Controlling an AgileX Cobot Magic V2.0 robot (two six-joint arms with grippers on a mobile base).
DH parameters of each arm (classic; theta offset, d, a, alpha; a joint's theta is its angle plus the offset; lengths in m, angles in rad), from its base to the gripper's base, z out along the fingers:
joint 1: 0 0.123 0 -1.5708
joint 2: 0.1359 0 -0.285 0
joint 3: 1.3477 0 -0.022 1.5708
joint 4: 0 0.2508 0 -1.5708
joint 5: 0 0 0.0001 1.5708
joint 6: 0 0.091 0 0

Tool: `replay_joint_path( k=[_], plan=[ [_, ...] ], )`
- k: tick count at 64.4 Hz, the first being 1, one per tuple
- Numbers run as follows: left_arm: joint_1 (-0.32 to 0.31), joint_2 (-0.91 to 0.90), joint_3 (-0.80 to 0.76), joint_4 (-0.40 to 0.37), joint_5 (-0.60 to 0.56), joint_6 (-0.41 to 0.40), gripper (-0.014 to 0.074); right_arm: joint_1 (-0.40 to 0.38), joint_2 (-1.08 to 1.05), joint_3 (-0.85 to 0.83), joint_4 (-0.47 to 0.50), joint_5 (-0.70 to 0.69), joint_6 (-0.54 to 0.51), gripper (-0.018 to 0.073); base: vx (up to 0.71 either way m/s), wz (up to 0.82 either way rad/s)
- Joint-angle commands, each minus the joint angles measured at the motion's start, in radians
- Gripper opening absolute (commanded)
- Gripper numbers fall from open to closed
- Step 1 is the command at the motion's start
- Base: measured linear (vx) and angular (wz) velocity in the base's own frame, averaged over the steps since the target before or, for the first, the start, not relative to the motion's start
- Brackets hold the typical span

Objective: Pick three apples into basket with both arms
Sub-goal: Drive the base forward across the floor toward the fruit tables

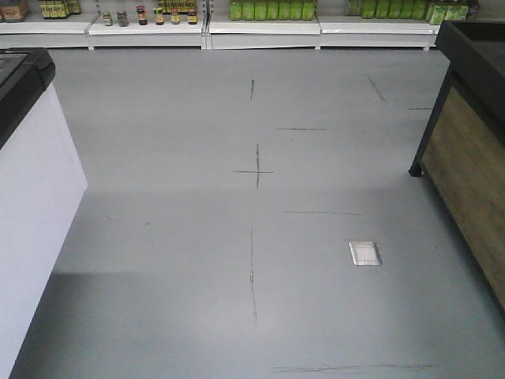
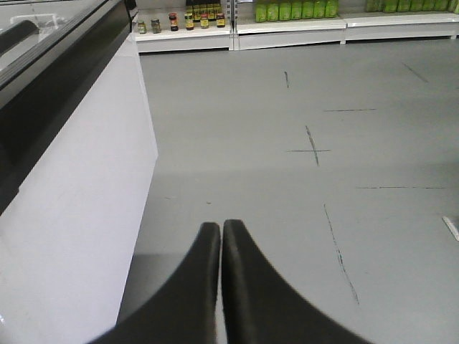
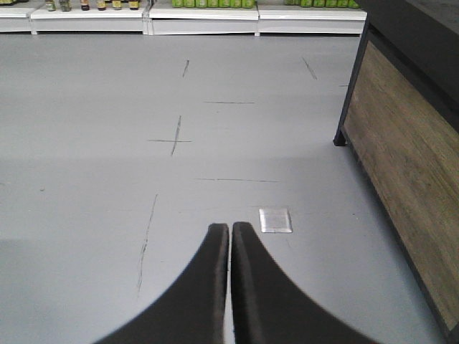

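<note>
No apples and no basket show in any view. My left gripper (image 2: 221, 225) is shut with nothing between its black fingers, hanging over grey floor beside a white cabinet (image 2: 72, 215). My right gripper (image 3: 230, 228) is also shut and empty, above the grey floor near a small metal floor plate (image 3: 275, 220). In the front view neither arm shows.
A white cabinet with a black top (image 1: 31, 189) stands on the left. A black-framed wooden stand (image 1: 469, 158) is on the right. White shelves (image 1: 260, 28) with jars and green bottles line the back. Grey floor (image 1: 197, 237) with scuff lines lies between.
</note>
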Motion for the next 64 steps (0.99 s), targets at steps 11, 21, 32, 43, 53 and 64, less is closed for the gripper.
replay_joint_path(
  k=[11, 21, 32, 43, 53, 64],
  plan=[
    [-0.006, -0.011, -0.036, -0.009, -0.071, -0.005, -0.0006, 0.001, 0.004, 0.002, -0.012, -0.072, -0.004, -0.0004, 0.18, -0.13],
    [-0.006, -0.011, -0.036, -0.009, -0.071, -0.005, -0.0006, 0.001, 0.004, 0.002, -0.012, -0.072, -0.004, -0.0004, 0.16, -0.04],
    [-0.006, -0.011, -0.036, -0.009, -0.071, -0.005, -0.0006, 0.001, 0.004, 0.002, -0.012, -0.072, -0.004, -0.0004, 0.18, 0.10],
    [-0.006, -0.011, -0.036, -0.009, -0.071, -0.005, -0.0006, 0.001, 0.004, 0.002, -0.012, -0.072, -0.004, -0.0004, 0.21, 0.16],
    [-0.006, -0.011, -0.036, -0.009, -0.071, -0.005, -0.0006, 0.001, 0.004, 0.002, -0.012, -0.072, -0.004, -0.0004, 0.23, 0.19],
    [-0.006, -0.011, -0.036, -0.009, -0.071, -0.005, -0.0006, 0.001, 0.004, 0.002, -0.012, -0.072, -0.004, -0.0004, 0.24, 0.17]
  ],
)
